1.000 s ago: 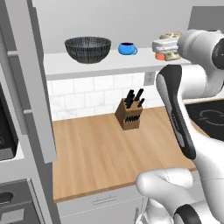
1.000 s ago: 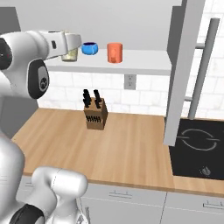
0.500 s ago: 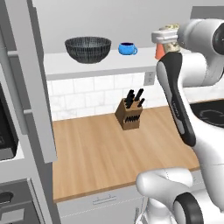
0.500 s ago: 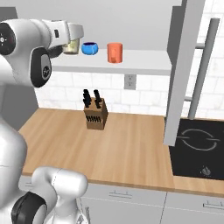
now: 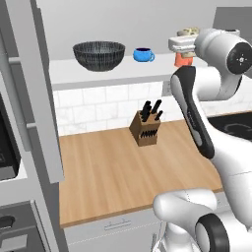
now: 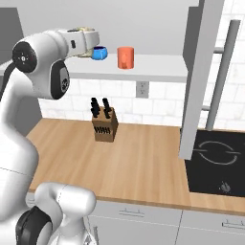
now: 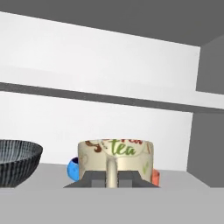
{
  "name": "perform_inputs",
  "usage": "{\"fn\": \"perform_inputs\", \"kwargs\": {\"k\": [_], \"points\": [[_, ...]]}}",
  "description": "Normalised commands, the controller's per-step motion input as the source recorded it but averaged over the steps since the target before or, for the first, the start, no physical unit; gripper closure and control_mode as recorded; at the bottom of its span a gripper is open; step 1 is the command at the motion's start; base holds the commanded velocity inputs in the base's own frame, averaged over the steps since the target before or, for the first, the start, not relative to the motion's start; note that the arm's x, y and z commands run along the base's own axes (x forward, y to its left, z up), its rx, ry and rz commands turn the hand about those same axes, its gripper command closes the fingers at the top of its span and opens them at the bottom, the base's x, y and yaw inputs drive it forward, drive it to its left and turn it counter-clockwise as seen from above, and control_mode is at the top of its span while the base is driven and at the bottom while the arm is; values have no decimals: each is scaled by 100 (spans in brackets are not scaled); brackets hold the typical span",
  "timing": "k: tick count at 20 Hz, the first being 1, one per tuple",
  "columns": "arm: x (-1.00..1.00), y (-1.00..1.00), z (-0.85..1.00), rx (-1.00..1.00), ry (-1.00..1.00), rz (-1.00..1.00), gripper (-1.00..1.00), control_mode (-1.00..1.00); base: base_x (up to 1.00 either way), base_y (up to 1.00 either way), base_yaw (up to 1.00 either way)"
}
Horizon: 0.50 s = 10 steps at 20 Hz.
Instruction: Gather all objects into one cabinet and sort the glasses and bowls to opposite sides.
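While my fingers (image 7: 112, 179) clamp the beige mottled mug's (image 7: 116, 160) handle, the ribbed dark grey bowl (image 7: 17, 161) sits left.

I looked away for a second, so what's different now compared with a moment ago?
The gripper, shut on the beige mug by its handle, has lifted it and moved it farther back over the shelf. The bowl, orange mug and knife block stayed put.
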Motion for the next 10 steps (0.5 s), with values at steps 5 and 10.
{"fn": "perform_inputs", "kwargs": {"k": [5, 10], "points": [[10, 32, 2, 8, 15, 0, 100, -100, 0, 0, 0], [60, 8, 0, 8, 3, 0, 100, -100, 0, 0, 0]]}}
